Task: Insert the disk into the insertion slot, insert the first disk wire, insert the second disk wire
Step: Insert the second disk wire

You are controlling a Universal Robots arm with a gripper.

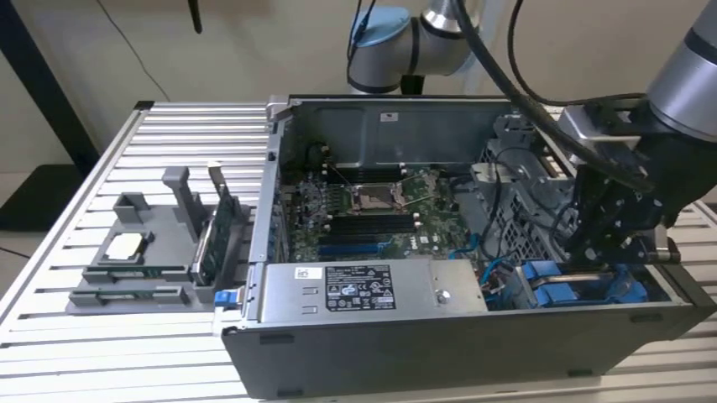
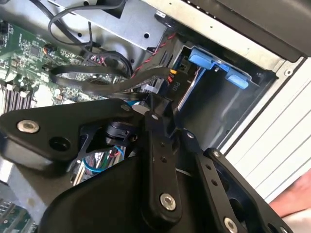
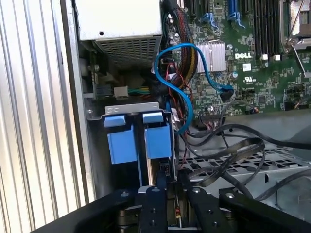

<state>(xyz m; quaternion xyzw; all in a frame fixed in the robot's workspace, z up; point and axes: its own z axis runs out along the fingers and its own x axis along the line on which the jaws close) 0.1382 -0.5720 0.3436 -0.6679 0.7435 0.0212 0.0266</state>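
In the exterior view we see the open computer case (image 1: 471, 252) lying on a ribbed table (image 1: 67, 252). The claw (image 1: 605, 239) hangs down into the case's corner at the exterior view's right, just above the disk (image 1: 583, 285) in its blue frame. The disk sits in the insertion slot (image 1: 672, 290) there.

In the first wrist view we see more: two blue frame ends (image 3: 138, 138) side by side in the grey cage (image 3: 131, 106), and a blue wire (image 3: 180, 77) looping over the green board (image 3: 252, 73). The claw's black fingers (image 3: 160, 194) are close together around a small black plug (image 3: 164, 170). We cannot tell how tightly they pinch it.

In the second wrist view a black wire (image 2: 97, 82) runs toward the slot.
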